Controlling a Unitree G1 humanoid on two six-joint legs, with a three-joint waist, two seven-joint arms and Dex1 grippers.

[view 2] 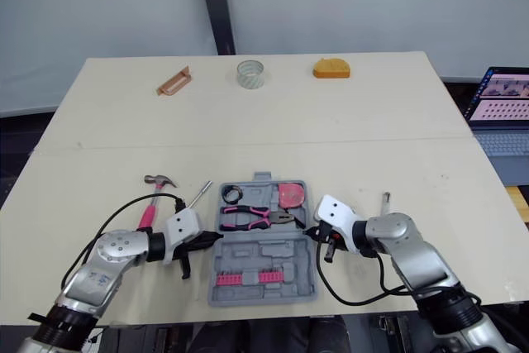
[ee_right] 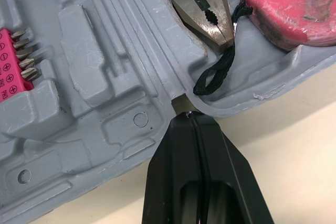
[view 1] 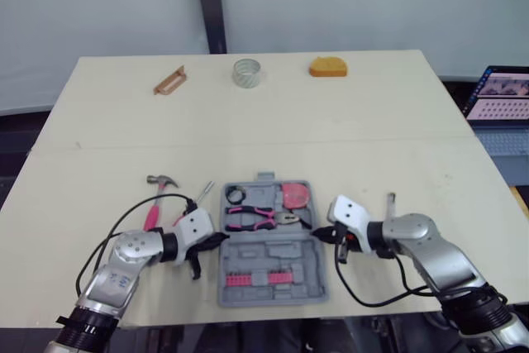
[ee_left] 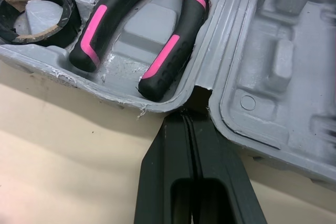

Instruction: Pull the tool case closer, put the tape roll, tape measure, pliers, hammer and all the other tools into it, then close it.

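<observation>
- Sitting open and flat at the near middle of the table (view 1: 372, 121) was the grey tool case (view 1: 281, 255), between both arms.
- Left gripper (ee_left: 189, 118): fingers pressed flat together, nothing between them, tips touching the hinge notch on the case's left edge.
- Right gripper (ee_right: 187, 115): same, fingers closed tight, tips at the hinge notch on the right edge.
- Far half of the case held the black tape roll (view 1: 235, 194), pliers (view 1: 256, 217) and pink tape measure (view 1: 295, 196); the near half held a pink bit rack (view 1: 248, 279).
- Hammer (view 1: 157, 200) lay on the table left of the case, with a thin metal-shafted tool (view 1: 202, 193) between it and the case.
- Another small tool (view 1: 390, 202) lay right of the case.
- Far edge: brown handled tool (view 1: 169, 82), clear tape roll (view 1: 246, 73), orange object (view 1: 328, 66), all well apart from the case.
</observation>
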